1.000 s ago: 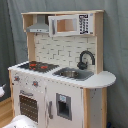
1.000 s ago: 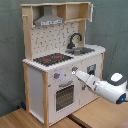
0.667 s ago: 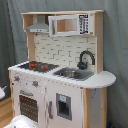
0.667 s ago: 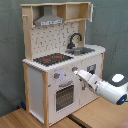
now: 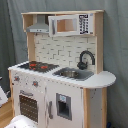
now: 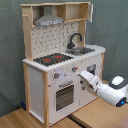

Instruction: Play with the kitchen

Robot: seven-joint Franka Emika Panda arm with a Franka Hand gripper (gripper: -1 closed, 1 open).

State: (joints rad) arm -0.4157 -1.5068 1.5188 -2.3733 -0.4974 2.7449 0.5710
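The kitchen (image 5: pixel 70 95) is a pale wood and white toy unit, seen in both exterior views. It has a black-red hob (image 5: pixel 37 65), a grey sink (image 5: pixel 72 73), a black faucet (image 5: pixel 85 59), a grey hood (image 5: pixel 39 25) and a windowed oven door (image 5: pixel 29 106). In the second exterior view the kitchen (image 6: pixel 37 85) faces my white arm (image 6: pixel 107 91), which reaches in from the second exterior view's right. My gripper (image 6: pixel 80 75) is in the air in front of the kitchen, short of the front panel and its knobs. Only a white part of the arm (image 5: pixel 21 122) shows in the first exterior view.
A grey curtain (image 6: pixel 10 45) hangs behind the kitchen. The unit stands on a wooden floor (image 6: pixel 30 120). A rounded white counter end (image 5: pixel 102 80) juts out past the sink. A microwave-style cabinet (image 5: pixel 70 24) sits on the top shelf beside the hood.
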